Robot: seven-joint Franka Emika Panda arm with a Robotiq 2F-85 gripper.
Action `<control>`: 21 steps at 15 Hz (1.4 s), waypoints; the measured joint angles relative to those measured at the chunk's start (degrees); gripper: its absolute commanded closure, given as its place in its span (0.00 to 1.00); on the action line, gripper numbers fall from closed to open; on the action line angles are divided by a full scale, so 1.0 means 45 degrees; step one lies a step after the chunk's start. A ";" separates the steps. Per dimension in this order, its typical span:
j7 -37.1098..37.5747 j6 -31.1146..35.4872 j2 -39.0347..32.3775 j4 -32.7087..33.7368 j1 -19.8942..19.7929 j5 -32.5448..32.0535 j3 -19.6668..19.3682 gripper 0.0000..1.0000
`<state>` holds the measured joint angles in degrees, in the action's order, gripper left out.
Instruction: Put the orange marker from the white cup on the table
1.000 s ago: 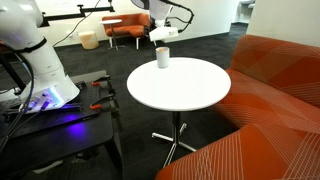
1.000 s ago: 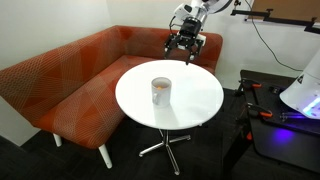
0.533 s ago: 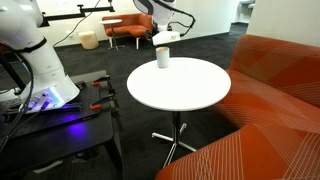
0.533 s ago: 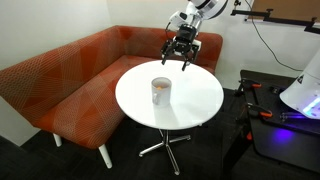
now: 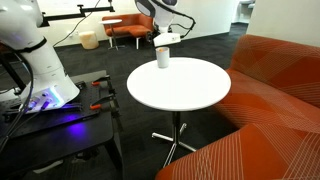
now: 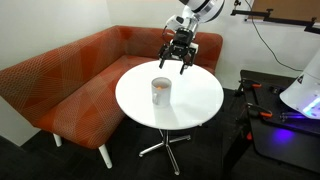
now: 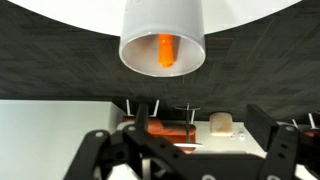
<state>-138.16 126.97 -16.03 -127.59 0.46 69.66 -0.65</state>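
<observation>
The white cup (image 5: 162,56) stands upright on the round white table (image 5: 195,100), near its edge. It also shows in an exterior view (image 6: 160,91) on the table (image 6: 195,110). In the wrist view I look into the cup (image 7: 163,45) and see the orange marker (image 7: 166,50) standing inside it. My gripper (image 6: 175,63) hovers above the table's far edge, apart from the cup, jaws spread and empty. It also shows in an exterior view (image 5: 165,38) and in the wrist view (image 7: 190,152).
An orange-red sofa (image 6: 70,80) curves round the table. A dark bench with purple light (image 5: 50,110) holds the robot base. Orange chairs (image 5: 125,28) stand far behind.
The gripper has come down and moved closer to the cup over the table edge. The cup and marker have not moved.
</observation>
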 measured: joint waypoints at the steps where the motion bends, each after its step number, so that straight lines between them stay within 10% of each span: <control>1: 0.0000 0.0000 -0.0055 0.0064 0.0005 -0.0030 0.0029 0.04; 21: -0.0004 0.0187 -0.1434 0.1050 0.0022 -0.0189 0.0283 0.37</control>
<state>-138.18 127.81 -22.49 -122.86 0.56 68.81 0.62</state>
